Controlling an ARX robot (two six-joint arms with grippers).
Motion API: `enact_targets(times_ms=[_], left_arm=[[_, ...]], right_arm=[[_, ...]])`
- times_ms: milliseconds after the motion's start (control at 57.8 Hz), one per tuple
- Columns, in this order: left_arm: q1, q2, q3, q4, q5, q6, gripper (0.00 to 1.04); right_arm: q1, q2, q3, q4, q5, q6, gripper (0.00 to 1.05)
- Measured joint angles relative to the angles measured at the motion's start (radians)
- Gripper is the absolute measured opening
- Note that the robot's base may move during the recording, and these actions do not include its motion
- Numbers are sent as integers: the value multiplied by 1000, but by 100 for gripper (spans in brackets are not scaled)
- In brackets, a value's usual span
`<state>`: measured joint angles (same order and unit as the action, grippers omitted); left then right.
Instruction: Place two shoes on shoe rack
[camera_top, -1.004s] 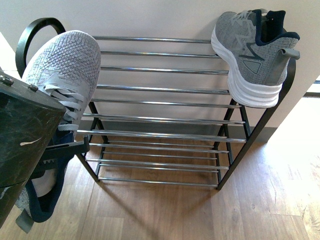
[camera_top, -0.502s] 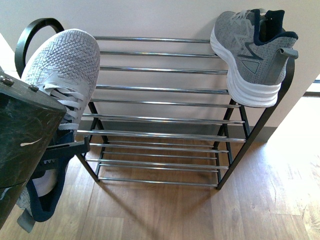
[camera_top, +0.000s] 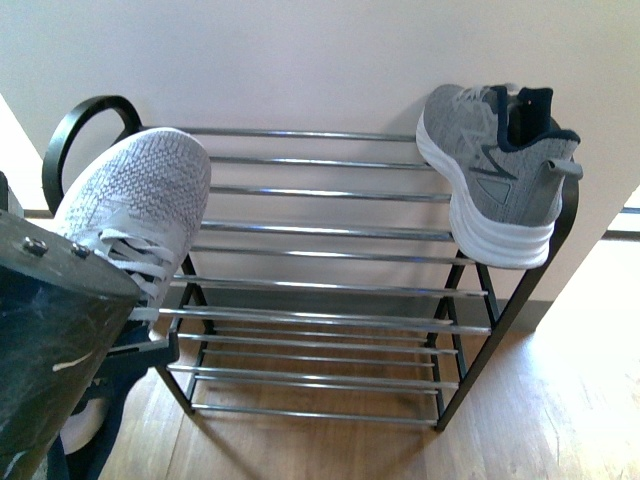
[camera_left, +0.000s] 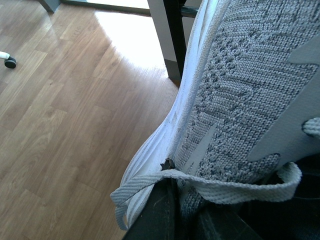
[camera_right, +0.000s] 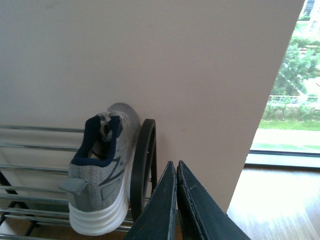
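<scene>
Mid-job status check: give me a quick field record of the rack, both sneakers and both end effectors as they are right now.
shoe rack: chrome bars, black frame, against the wall
placed sneaker: top tier, right end, toe toward the wall, heel overhanging the front
held sneaker: toe over the top tier's left end; contact with the bars unclear
left end effector: shut on held sneaker
right end effector: shut, holding nothing, near the frame's right end
remaining: one sneaker not yet set down

On the chrome-barred rack (camera_top: 320, 232), one grey sneaker (camera_top: 495, 185) rests tilted at right, the other sneaker (camera_top: 140, 205) toe-up at left.
</scene>
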<state>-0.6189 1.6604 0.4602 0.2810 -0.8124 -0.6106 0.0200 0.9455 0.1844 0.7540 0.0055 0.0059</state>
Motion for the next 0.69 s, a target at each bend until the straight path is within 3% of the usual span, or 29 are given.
enact_targets(times_ms=[692], left_arm=[[0, 0, 0, 0, 0, 0, 2]], right_arm=[[-17, -342, -164, -168, -5, 0, 1]])
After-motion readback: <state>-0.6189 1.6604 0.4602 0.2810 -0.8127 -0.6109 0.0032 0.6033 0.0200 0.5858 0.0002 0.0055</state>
